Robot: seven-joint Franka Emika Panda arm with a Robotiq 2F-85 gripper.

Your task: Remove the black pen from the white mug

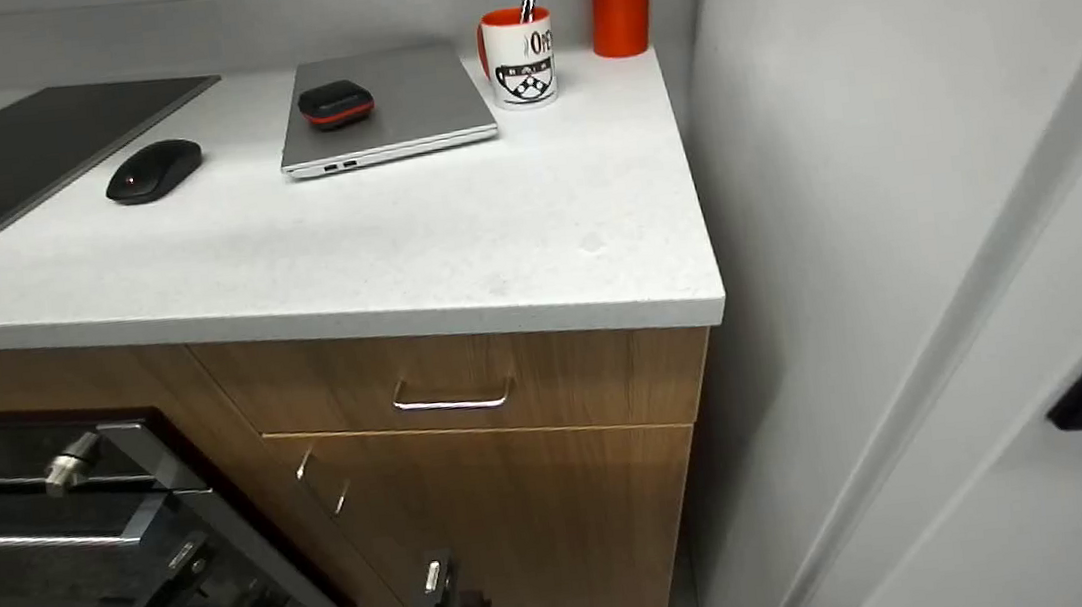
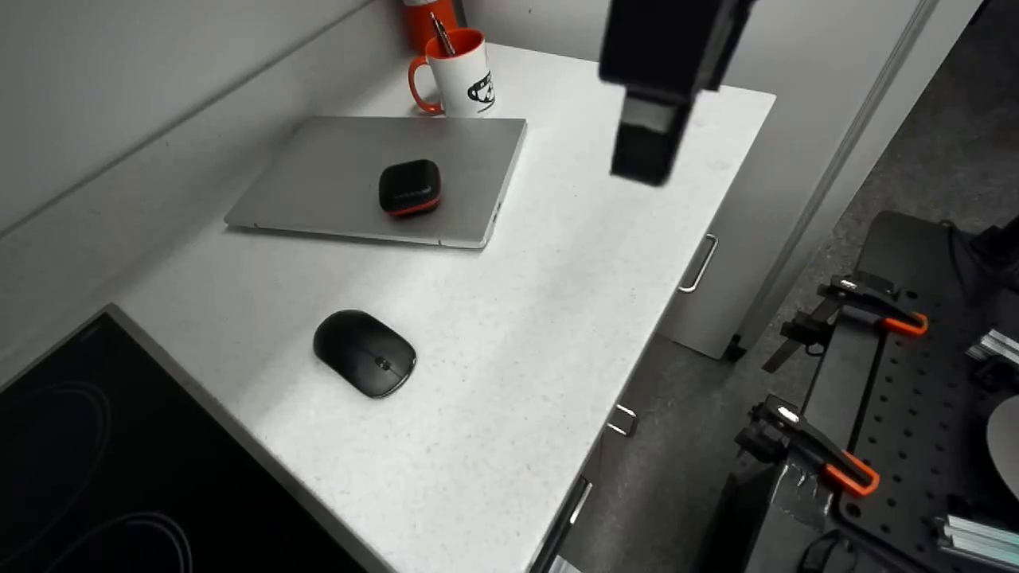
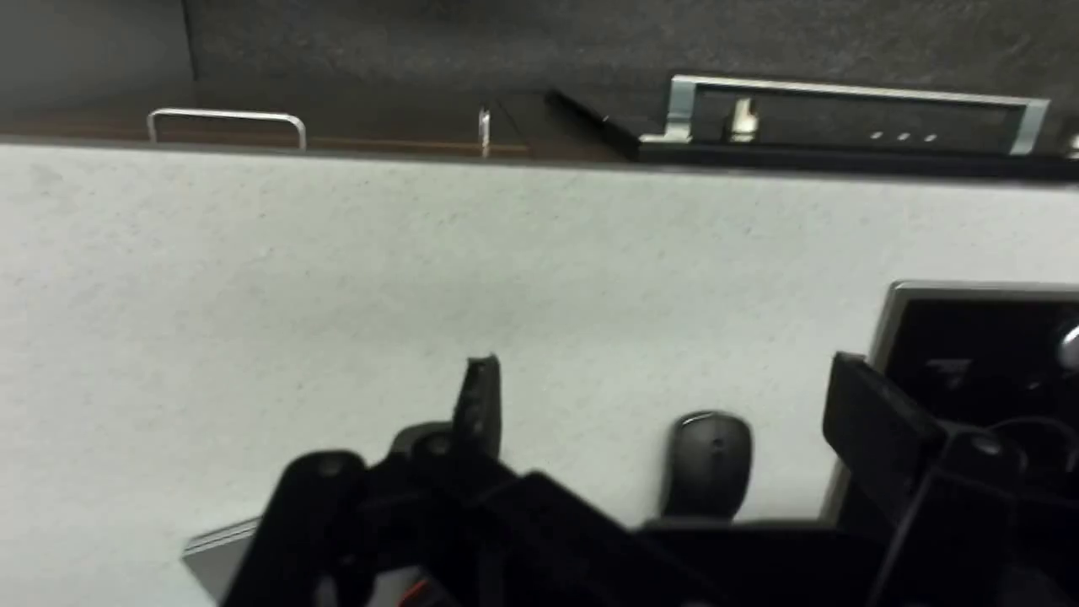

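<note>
Wrist view. The pincer (image 3: 663, 364) hangs above the counter (image 3: 337, 278), its two fingers (image 3: 479, 405) spread wide, nothing held between them. A mouse (image 3: 711, 464) shows through the gap but lies on the counter below. The cooktop (image 3: 995, 329) is on one side of the pincer; a corner of the laptop (image 3: 221, 563) peeks out on the opposite side. Neither task object is visible here.

In an exterior view, a blurred finger (image 2: 649, 147) of the pincer juts in at the top; from this angle I cannot judge the gap. Well apart from it, past the laptop and toward the wall (image 2: 199, 79), stands the white mug (image 2: 464, 79), with the black pen (image 2: 443, 35) in its mouth. Note the pen's long axis: steep, its upper end seeming to lean slightly away from the pincer.

In an exterior view, the pincer is out of sight; the mug stands just beside the laptop, near the red cylinder (image 1: 621, 19), and the pen's top clears the rim. The coming move, I judge, turns on this offset: the pincer must pass the laptop, away from the cooktop, then close astride the pen's free end and draw it up along its tilt.
</note>
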